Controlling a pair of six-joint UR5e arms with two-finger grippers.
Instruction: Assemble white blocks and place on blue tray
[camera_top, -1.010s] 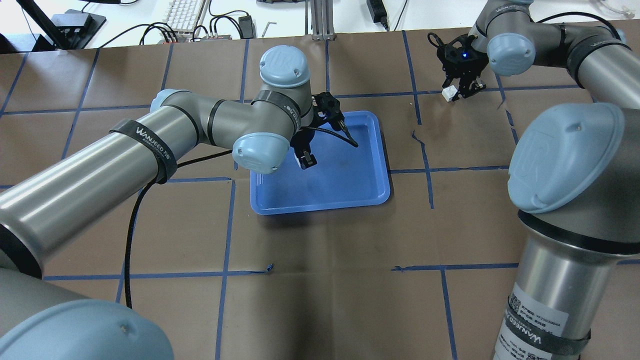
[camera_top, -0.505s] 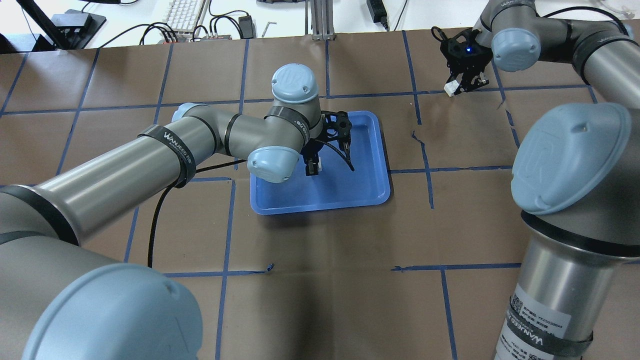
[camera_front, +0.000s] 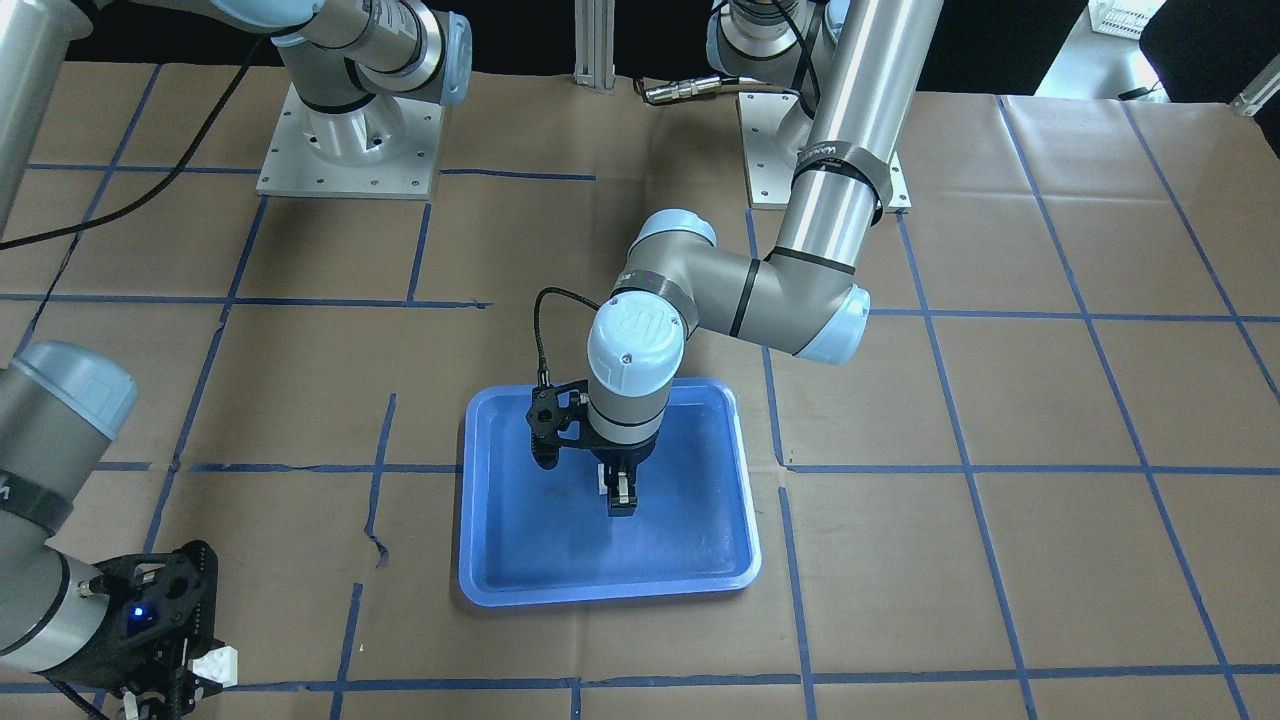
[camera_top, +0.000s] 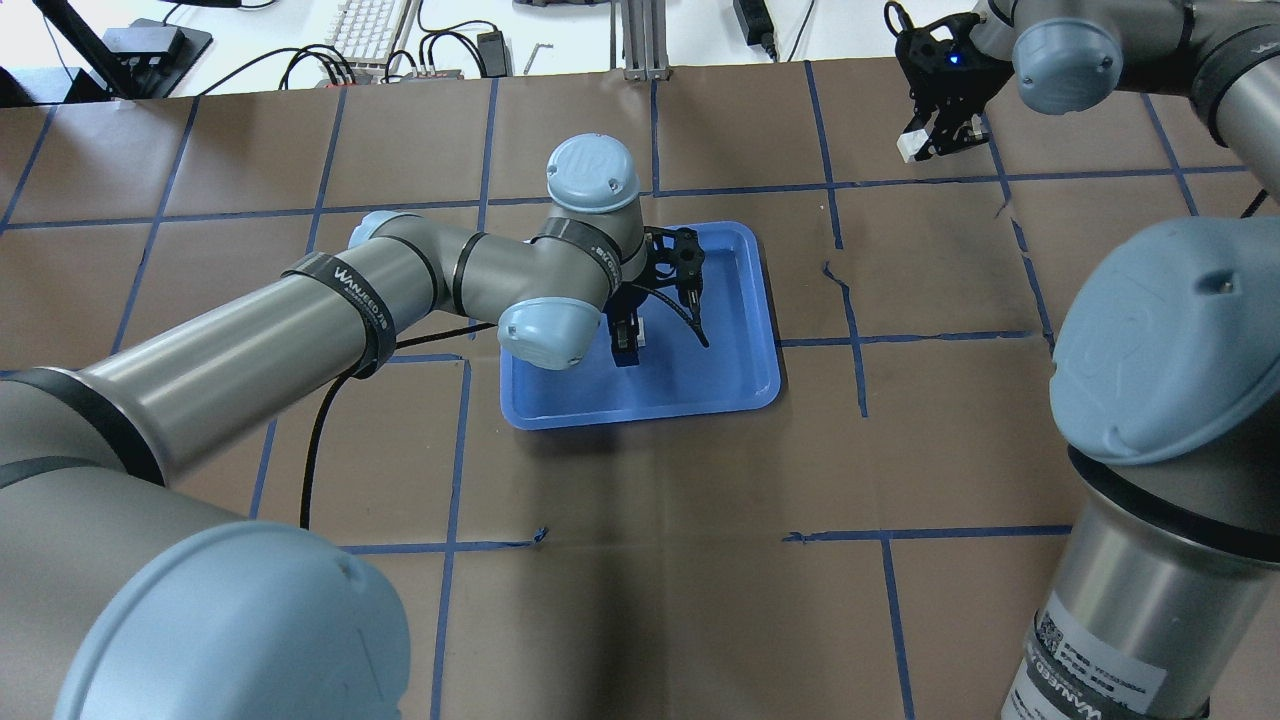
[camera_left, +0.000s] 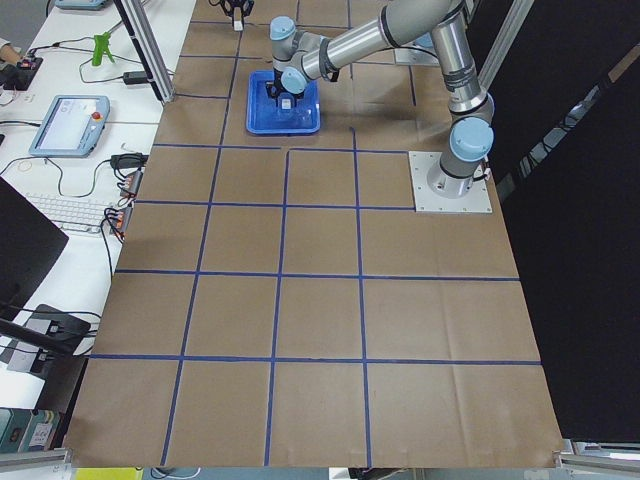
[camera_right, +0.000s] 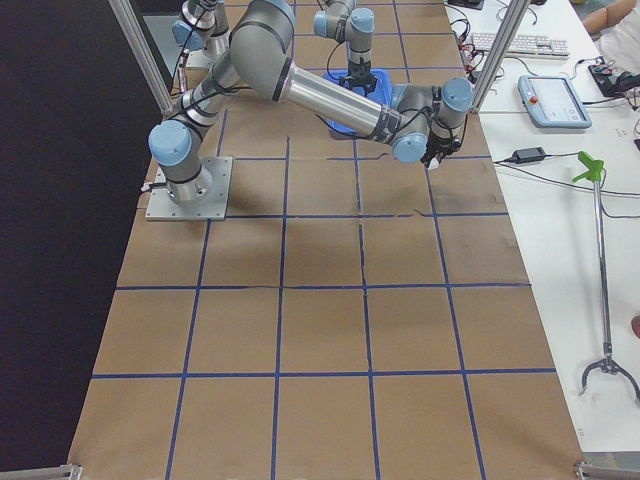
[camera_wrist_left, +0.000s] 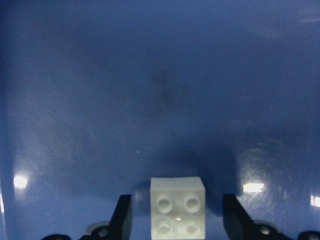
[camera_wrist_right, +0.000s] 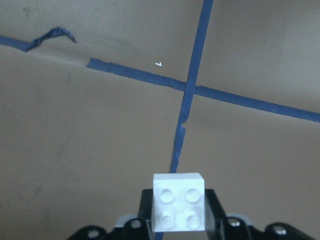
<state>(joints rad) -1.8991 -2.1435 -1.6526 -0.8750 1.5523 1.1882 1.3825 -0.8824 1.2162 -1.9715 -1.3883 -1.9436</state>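
The blue tray (camera_top: 640, 418) lies mid-table, also in the front view (camera_front: 600, 592). My left gripper (camera_top: 625, 345) (camera_front: 620, 497) is low over the tray's floor (camera_wrist_left: 160, 75). In the left wrist view its jaws stand open, with a gap on each side of a white block (camera_wrist_left: 177, 209) that sits studs-up between them. That block also shows in the front view (camera_front: 603, 478). My right gripper (camera_top: 928, 140) (camera_front: 185, 678) is shut on the other white block (camera_wrist_right: 178, 207) (camera_top: 908, 146) (camera_front: 217, 664). It holds the block above the brown paper at the table's far right, well away from the tray.
The table is covered in brown paper with a blue tape grid (camera_top: 850, 340). A keyboard (camera_top: 370, 30), cables and a metal post (camera_top: 645, 40) lie beyond the far edge. The left arm's black cable (camera_top: 310, 450) trails over the table left of the tray.
My left gripper came lower over the tray with its block and opened its jaws. My right gripper lifted its block.
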